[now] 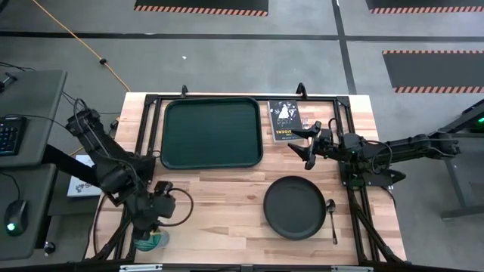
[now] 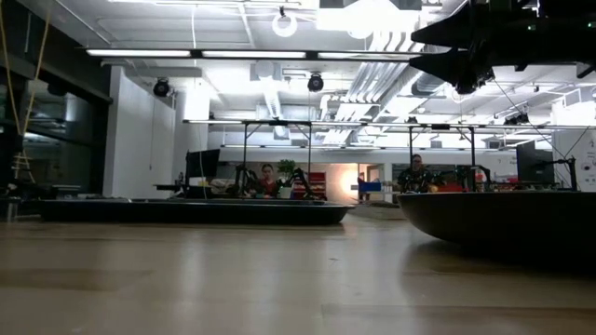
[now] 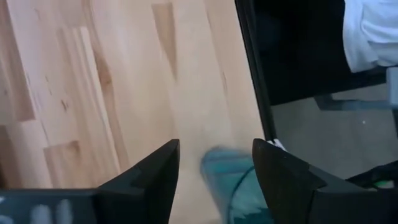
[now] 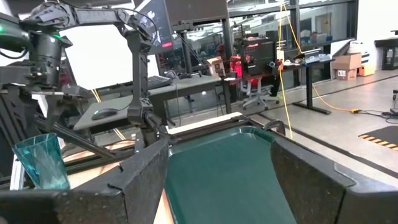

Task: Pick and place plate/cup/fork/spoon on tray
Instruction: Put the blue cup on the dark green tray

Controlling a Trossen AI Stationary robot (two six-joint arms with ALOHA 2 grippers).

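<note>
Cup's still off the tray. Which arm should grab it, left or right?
Left, I'd say. The left gripper hangs open right over the cup at the table's near left corner. The right gripper waits open by the book, far across the table.

cup [image 3: 233, 183] between spread end effector [image 3: 216, 171] fingers

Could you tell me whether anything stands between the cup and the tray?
Nothing visible does. The cup stands at the table's near left corner under the left gripper, and only bare wood lies between it and the tray.
</note>
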